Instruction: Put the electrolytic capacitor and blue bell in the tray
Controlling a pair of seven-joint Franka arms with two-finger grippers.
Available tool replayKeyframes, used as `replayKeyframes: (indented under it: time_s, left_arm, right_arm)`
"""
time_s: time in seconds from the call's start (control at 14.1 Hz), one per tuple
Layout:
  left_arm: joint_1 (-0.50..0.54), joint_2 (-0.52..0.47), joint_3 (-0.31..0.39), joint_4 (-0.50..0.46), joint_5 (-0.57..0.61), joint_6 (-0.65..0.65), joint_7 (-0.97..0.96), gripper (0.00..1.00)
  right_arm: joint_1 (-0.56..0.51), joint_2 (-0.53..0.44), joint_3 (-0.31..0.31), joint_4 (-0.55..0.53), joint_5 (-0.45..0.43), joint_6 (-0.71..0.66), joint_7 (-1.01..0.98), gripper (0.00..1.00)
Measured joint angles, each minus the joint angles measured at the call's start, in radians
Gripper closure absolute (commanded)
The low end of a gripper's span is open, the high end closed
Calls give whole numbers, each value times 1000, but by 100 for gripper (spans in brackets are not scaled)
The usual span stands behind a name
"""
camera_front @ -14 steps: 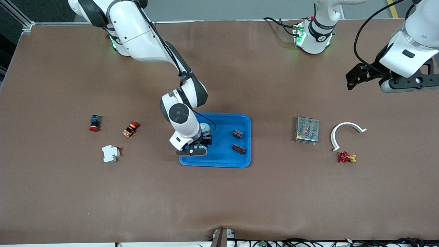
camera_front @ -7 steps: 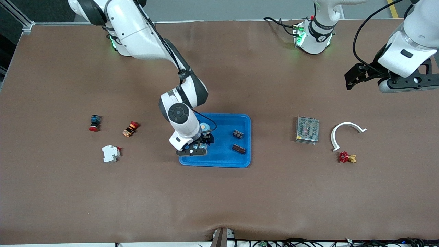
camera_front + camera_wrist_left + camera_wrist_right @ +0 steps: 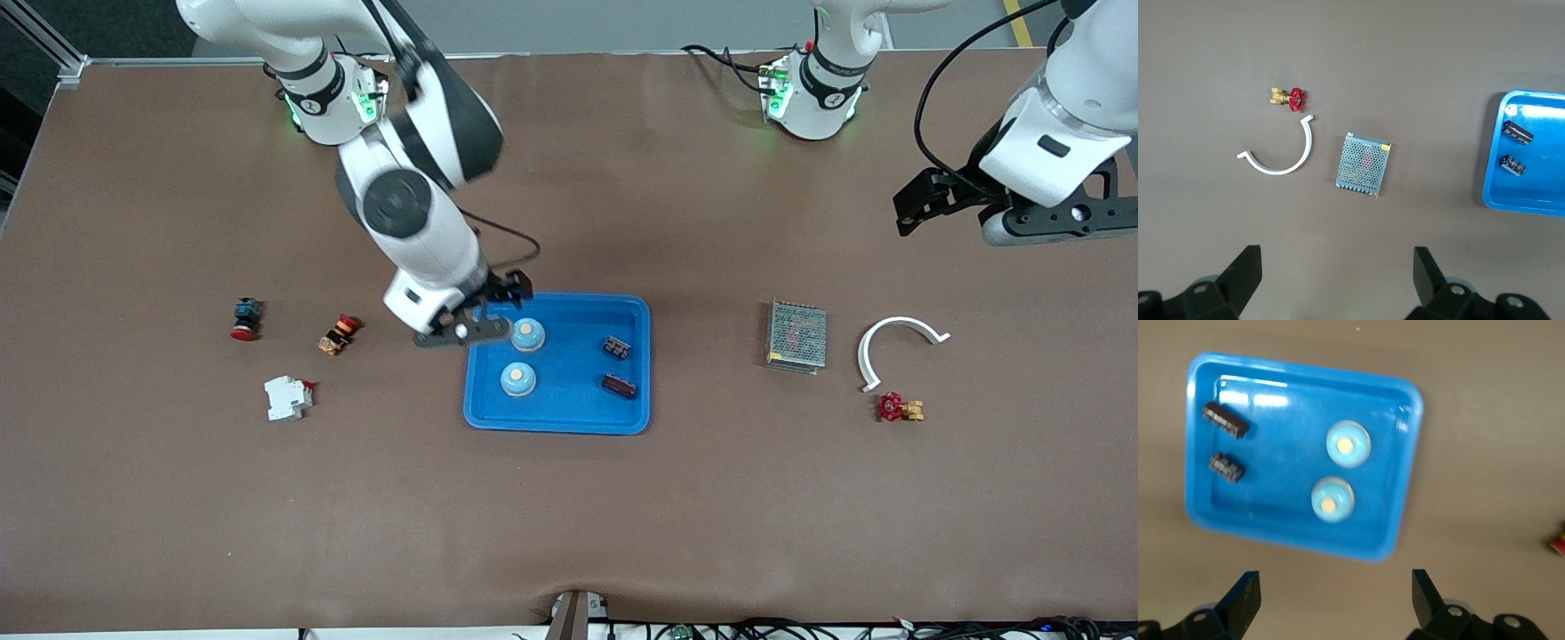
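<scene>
1. Rising away from the tray's (image 3: 622, 311) corner toward the right arm's end of the table, the right gripper (image 3: 464, 331) is moving with its fingers spread apart and nothing between them.
2. Two blue bells (image 3: 518, 380) are resting inside the tray, one (image 3: 527, 334) farther from the front camera than the other, both on the side toward the right arm's end.
3. Two dark electrolytic capacitors (image 3: 619, 385) are resting in the tray's other half, lying apart from each other and from the bells.
4. The left gripper (image 3: 1338, 283) is being held with its fingers apart over bare table, and the left arm is waiting.
5. A grey mesh box (image 3: 797, 336), a white curved bracket (image 3: 896, 342) and a red-handled valve (image 3: 900, 408) are lying toward the left arm's end.
</scene>
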Motion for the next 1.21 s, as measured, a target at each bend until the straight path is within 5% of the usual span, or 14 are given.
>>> replayKeyframes:
  time_s: [0.28, 0.64, 1.21]
  left_arm:
    - [0, 4, 0, 0, 0, 0, 0, 0]
    - [0, 7, 0, 0, 0, -8, 0, 0]
    - [1, -1, 0, 3, 0, -32, 0, 0]
  right_arm:
    - [-25, -312, -14, -127, -135, -215, -14, 0]
    - [-240, -547, -23, -243, -152, -299, -183, 0]
    - [-607, -527, -26, -291, -154, -183, -518, 0]
